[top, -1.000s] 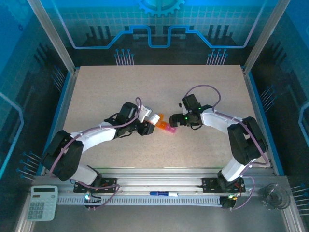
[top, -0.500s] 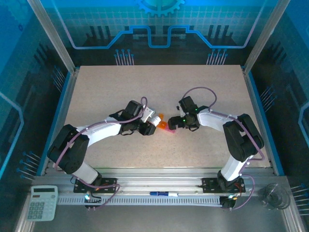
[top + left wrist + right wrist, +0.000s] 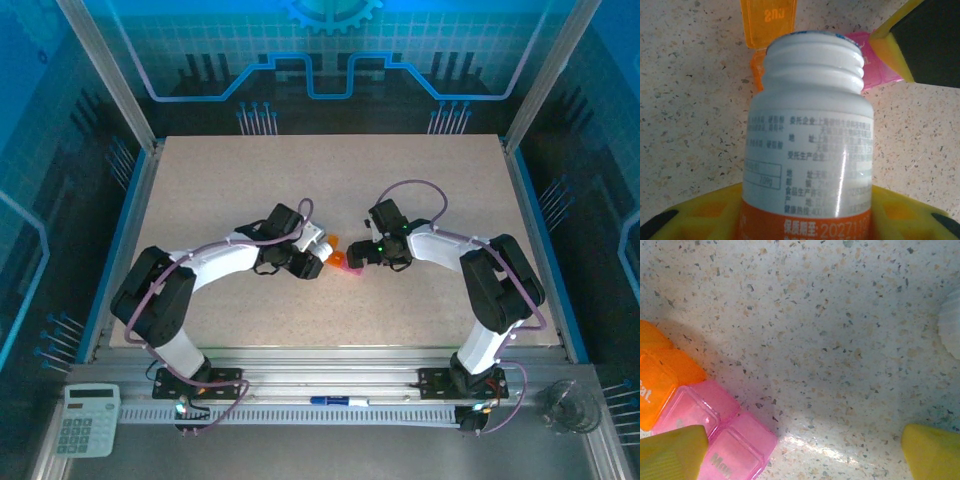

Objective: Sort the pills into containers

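Clamping the uncapped white bottle [image 3: 810, 130] in our left gripper [image 3: 304, 262] by the containers [image 3: 700, 425], our right gripper [image 3: 805, 450] spread wide.

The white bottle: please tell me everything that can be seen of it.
The bottle is white plastic, with a threaded neck, no cap, and a printed label with an orange band. The left gripper holds its lower body between yellow pads. Its mouth points at the open orange compartment.
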Controlling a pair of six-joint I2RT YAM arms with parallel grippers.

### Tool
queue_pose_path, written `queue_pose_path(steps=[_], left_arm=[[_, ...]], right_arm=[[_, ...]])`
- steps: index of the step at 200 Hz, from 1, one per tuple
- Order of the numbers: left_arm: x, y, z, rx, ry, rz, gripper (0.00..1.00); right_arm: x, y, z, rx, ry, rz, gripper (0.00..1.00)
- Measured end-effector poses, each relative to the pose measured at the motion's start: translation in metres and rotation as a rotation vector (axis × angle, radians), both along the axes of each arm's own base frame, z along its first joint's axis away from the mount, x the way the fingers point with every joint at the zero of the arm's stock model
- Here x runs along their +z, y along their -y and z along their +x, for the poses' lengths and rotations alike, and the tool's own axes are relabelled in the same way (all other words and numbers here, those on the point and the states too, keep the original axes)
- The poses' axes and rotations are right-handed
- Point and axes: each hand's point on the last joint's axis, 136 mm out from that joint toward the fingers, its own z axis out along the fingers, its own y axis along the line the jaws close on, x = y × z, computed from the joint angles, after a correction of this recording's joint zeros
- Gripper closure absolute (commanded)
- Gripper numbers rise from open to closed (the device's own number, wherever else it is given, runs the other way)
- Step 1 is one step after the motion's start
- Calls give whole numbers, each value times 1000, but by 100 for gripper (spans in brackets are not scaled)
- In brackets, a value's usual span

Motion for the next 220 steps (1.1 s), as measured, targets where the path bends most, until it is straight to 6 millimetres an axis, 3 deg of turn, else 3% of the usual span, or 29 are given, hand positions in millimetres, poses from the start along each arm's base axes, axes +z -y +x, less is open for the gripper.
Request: queue_pose_path(steps=[138, 220], left_arm=[[-10, -6, 3, -10, -91, 110, 100], [-7, -2, 1, -42, -114, 152, 100]], right_arm=[[-1, -1, 0, -2, -3, 4, 0], [-1, -2, 1, -1, -1, 8, 0]])
